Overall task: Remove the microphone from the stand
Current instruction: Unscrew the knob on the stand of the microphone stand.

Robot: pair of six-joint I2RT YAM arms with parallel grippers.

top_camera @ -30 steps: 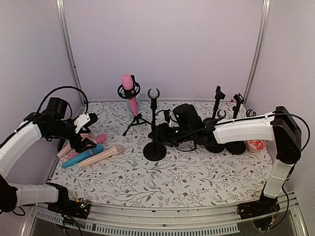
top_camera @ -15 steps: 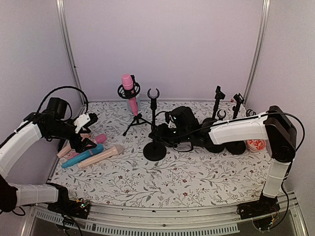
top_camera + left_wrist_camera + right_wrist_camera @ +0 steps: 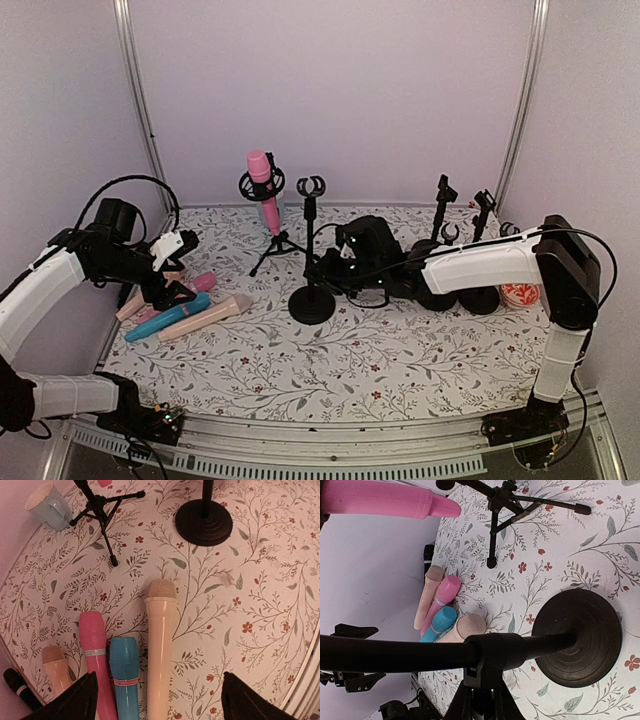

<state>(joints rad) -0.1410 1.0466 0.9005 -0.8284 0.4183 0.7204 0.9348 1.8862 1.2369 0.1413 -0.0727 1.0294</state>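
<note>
Top external, pink mic (image 3: 261,180): upright in the ring mount atop the tripod (image 3: 278,248), rear left of the table (image 3: 400,370).
Top external, my right gripper (image 3: 320,266): low at the pole of the black stand (image 3: 311,300), just right of the tripod.
Top external, my left gripper (image 3: 172,272): over the loose mics (image 3: 205,312) at the left edge, well apart from the tripod.
Left wrist, my fingers (image 3: 75,702): wide apart, holding nothing; peach, blue and pink loose mics lie side by side below them.
Left wrist, cup (image 3: 49,505): pale blue, near the tripod legs.
Right wrist, my fingers (image 3: 461,700): clamped tight on the knob at the black stand's collar.
Right wrist, pink mic: top left of frame, above the tripod legs, apart from my fingers.
</note>
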